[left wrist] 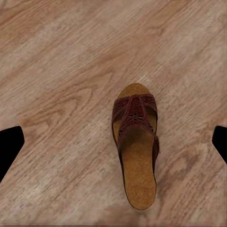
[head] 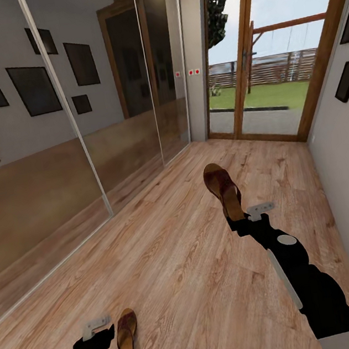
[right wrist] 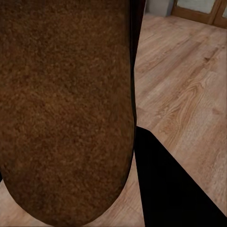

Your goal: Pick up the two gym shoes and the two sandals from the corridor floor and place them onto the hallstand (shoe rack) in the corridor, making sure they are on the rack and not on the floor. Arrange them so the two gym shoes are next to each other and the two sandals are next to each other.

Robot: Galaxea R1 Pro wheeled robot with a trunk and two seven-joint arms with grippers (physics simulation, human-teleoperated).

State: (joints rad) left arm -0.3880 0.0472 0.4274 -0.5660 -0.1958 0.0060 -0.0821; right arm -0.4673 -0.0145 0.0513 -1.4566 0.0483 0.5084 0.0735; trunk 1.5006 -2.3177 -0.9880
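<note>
- One sandal [head: 222, 187] is held aloft in the right gripper [head: 242, 216], clenched on its heel end; in the right wrist view its sole [right wrist: 66, 109] is seen close against the camera.
- The held sandal's long axis runs from the gripper toward 11 o'clock in the head view, toe farthest from the robot.
- The second sandal [head: 127, 338] lies flat on the corridor floor [head: 171, 264], just at 3 o'clock of the left gripper [head: 100, 331].
- Its long axis runs roughly 12 to 6, strap end [left wrist: 135, 113] toward 12 in the head view.
- The left gripper is released, fingertips [left wrist: 9, 142] spread wide and well apart from the sandal.
- For a sound pick, the left gripper is best centred over the sandal's narrow width, then lowered before closing.
</note>
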